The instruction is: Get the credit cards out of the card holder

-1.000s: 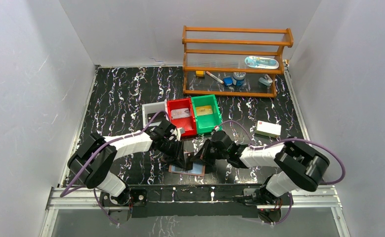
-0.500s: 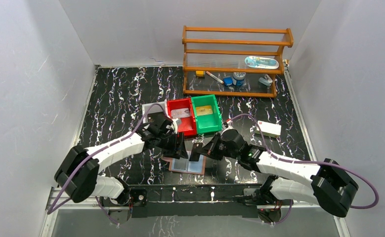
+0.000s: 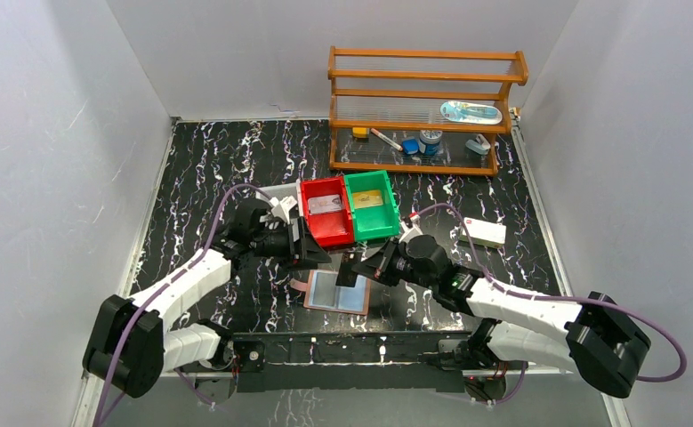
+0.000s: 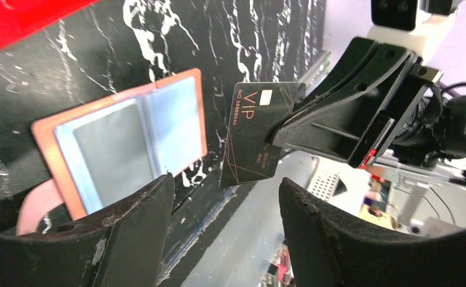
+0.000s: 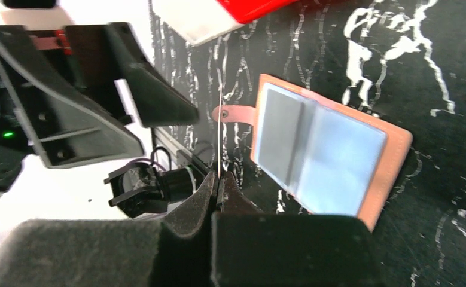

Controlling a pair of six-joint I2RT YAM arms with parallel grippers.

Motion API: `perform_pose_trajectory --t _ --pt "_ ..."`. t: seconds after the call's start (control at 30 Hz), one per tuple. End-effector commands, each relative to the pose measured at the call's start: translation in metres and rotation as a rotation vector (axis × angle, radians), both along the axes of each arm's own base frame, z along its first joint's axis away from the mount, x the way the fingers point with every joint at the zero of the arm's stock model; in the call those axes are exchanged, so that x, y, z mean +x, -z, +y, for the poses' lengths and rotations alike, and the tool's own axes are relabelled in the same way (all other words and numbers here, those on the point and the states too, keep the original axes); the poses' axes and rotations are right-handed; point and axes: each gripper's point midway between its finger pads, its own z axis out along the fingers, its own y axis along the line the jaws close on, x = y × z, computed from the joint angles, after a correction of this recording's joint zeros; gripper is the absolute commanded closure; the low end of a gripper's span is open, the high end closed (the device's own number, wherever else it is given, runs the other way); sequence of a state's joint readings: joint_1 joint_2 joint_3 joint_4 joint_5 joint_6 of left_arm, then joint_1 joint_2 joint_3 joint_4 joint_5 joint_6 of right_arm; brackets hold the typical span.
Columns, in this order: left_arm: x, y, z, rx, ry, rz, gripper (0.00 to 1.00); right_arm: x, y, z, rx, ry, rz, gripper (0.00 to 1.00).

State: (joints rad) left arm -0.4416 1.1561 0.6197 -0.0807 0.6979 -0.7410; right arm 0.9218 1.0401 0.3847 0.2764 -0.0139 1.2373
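The card holder lies open and flat near the front edge, with reddish-brown leather around two pale blue pockets and its strap tab pointing left. Just above its far edge, my right gripper is shut on a black VIP credit card. That card shows edge-on in the right wrist view, pinched between the right gripper's fingertips. My left gripper stands open a little to the left of the card. Nothing is between its fingers, and the card hangs beyond their tips.
A red bin and a green bin, each with a card inside, stand behind the grippers beside a white tray. A white box lies at the right. A wooden shelf with small items stands at the back.
My left gripper has opened, let go of the black card and risen toward the back. The right gripper has kept the card and holds it above the open holder.
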Motion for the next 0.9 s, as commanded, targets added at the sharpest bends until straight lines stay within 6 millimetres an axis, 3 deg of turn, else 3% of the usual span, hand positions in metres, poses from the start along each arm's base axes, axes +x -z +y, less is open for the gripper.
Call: perform_pose_trajectory --t 0.0,0.17,0.43,0.5,0.87 --pt "-0.015 -0.024 -0.016 -0.189 0.083 0.022 0.36 0.003 -0.039 0.019 0.144 -0.062 -0.102 1.00" --pt "-0.019 -0.036 -0.022 -0.288 0.124 0.000 0.37 -0.001 -0.048 0.027 0.210 -0.100 -0.115 1.00" --pt "-0.028 -0.029 -0.022 -0.311 0.155 0.024 0.43 -0.003 -0.066 0.031 0.302 -0.116 -0.141 1.00" --pt "-0.028 -0.029 -0.022 -0.313 0.163 0.022 0.46 -0.006 -0.053 0.026 0.284 -0.112 -0.124 1.00" --pt "-0.036 -0.038 -0.024 -0.387 0.224 0.005 0.71 -0.010 -0.061 0.023 0.362 -0.108 -0.139 0.99"
